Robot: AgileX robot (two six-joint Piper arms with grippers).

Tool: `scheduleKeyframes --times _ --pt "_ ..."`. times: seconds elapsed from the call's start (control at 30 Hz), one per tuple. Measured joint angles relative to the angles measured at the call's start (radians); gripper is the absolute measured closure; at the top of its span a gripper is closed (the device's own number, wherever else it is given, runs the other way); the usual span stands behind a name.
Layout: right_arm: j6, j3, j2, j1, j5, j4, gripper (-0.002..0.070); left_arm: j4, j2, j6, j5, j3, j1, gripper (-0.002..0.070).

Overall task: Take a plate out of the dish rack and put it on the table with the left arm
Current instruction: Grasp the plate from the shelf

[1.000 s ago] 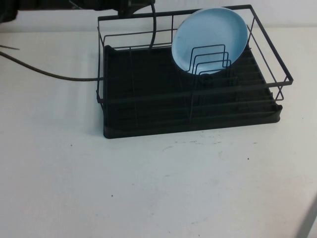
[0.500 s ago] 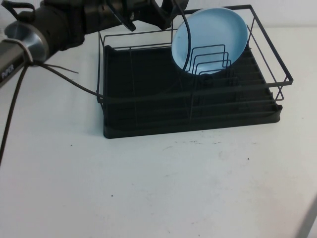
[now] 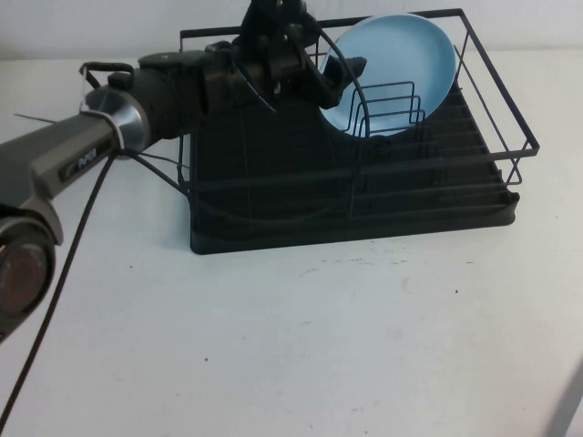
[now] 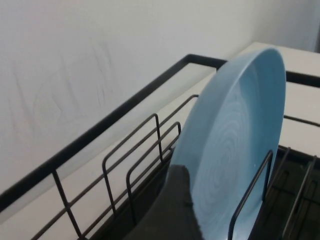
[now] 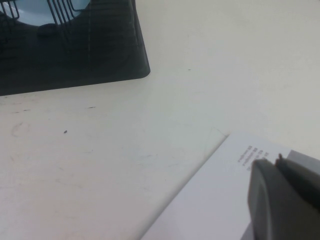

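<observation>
The light blue plate (image 3: pixel 401 59) stands on edge against the wire dividers in the back right part of the black dish rack (image 3: pixel 273 196). My left arm reaches from the left across the rack's back left corner. My left gripper (image 3: pixel 344 71) is open at the plate's left edge. In the left wrist view one finger (image 4: pixel 172 205) lies in front of the plate's face (image 4: pixel 235 130); the other finger is hidden. The plate rests in the rack. My right gripper (image 5: pixel 272 197) is shut and empty, parked low over a white sheet (image 5: pixel 210 200) at the table's right front.
The white table (image 3: pixel 301 346) stretches in front of and to the left of the rack. The rack's top rail (image 3: pixel 496 86) and upright dividers (image 3: pixel 387 109) surround the plate. A grey sliver of the white sheet (image 3: pixel 569 410) shows at the front right corner.
My left arm has swung in from the back left, forward and to the right over the rack, bringing its gripper to the plate's left edge. The plate has not moved.
</observation>
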Motion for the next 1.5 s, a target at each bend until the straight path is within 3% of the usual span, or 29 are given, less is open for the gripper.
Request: scheduleKeyframes --times 0.6,1.5 --pt "0.000 0.000 0.000 0.000 0.000 -0.007 0.0696 -0.006 0.201 0.008 -0.030 -0.288 -0.012 0.0066" --pt "0.000 0.000 0.000 0.000 0.000 -0.011 0.0696 -0.008 0.219 -0.011 -0.023 -0.301 -0.012 0.0067"
